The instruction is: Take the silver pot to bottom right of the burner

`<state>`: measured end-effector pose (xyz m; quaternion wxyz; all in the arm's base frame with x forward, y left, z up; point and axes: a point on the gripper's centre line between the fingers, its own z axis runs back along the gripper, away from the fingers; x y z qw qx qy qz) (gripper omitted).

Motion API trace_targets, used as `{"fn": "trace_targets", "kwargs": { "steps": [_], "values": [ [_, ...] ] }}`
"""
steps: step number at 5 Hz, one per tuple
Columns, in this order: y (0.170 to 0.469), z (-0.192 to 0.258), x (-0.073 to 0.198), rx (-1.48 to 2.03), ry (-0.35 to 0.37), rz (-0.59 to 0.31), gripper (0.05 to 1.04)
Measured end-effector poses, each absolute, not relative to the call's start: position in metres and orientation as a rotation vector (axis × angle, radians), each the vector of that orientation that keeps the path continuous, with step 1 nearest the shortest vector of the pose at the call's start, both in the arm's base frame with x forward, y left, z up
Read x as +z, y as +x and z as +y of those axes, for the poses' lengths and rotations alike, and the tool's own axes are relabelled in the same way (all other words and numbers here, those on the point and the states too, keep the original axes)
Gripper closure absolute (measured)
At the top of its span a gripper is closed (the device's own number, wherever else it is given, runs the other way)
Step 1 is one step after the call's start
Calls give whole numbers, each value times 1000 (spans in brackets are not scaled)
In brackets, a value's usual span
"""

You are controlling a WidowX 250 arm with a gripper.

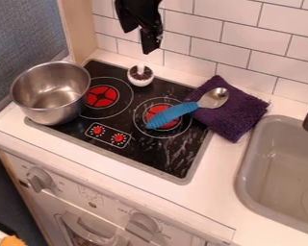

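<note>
one shiny silver metal pot [52, 91] at left edge of black stovetop [179, 166]; bottom-right placement not done, pickup and move both left. black robot gripper [147, 41] up top, can't tell if open or closed.

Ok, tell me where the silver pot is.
The silver pot sits at the camera view's left, over the edge of the cooktop, beside the left burner.

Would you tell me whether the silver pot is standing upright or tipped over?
Upright: the silver pot has its open rim facing up, its inside visible from above.
</note>
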<state>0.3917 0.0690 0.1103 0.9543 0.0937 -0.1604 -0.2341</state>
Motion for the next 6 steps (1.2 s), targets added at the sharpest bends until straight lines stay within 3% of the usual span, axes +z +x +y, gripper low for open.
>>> {"fn": "trace_targets", "kwargs": {
  "steps": [2, 4, 6],
  "values": [
    [377, 72, 85, -452, 173, -242, 82],
    [345, 91, 103, -406, 208, -241, 82],
    [304, 106, 96, -340, 209, -169, 82]
  ]
}}
